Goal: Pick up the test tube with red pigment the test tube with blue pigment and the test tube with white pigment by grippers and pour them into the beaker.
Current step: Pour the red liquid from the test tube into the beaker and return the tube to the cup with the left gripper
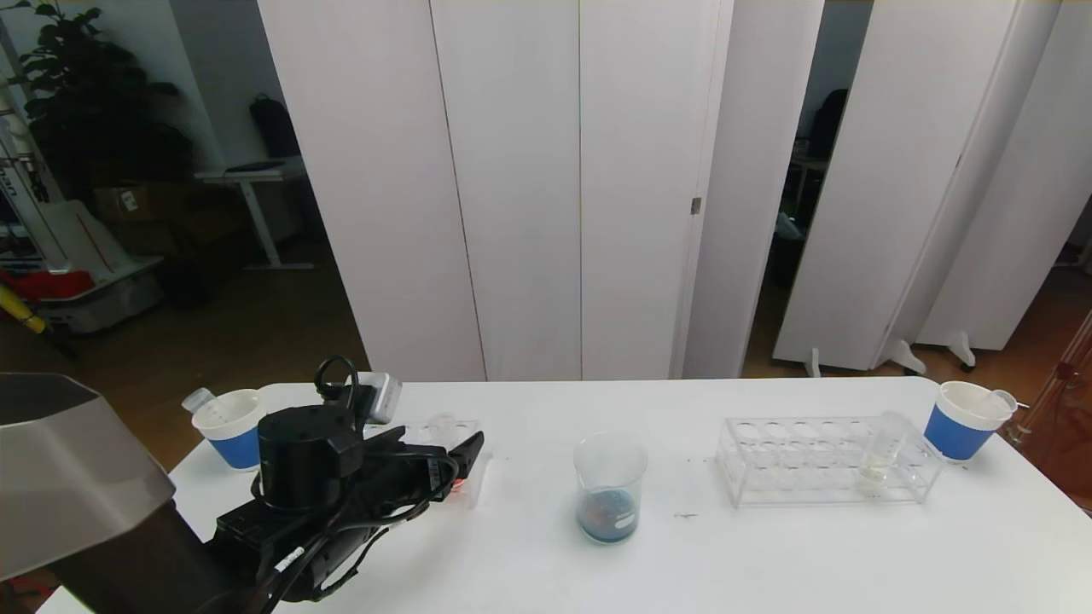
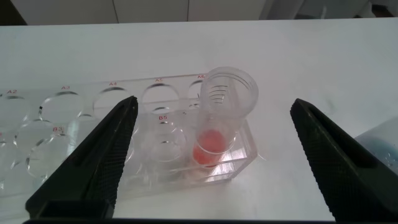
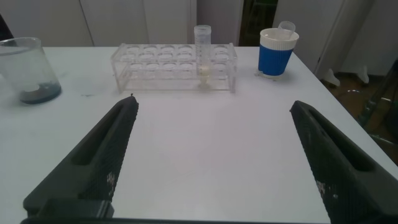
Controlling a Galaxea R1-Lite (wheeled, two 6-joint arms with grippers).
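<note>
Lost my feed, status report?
Left gripper open over red tube in rack. Right gripper open, holding nothing. Beaker holds blue. Nothing blocking.

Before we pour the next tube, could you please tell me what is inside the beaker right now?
The beaker holds a shallow pool of dark blue liquid at its bottom; the rest looks empty. No tube is in it. Whether red or white pigment is mixed in cannot be told.
</note>
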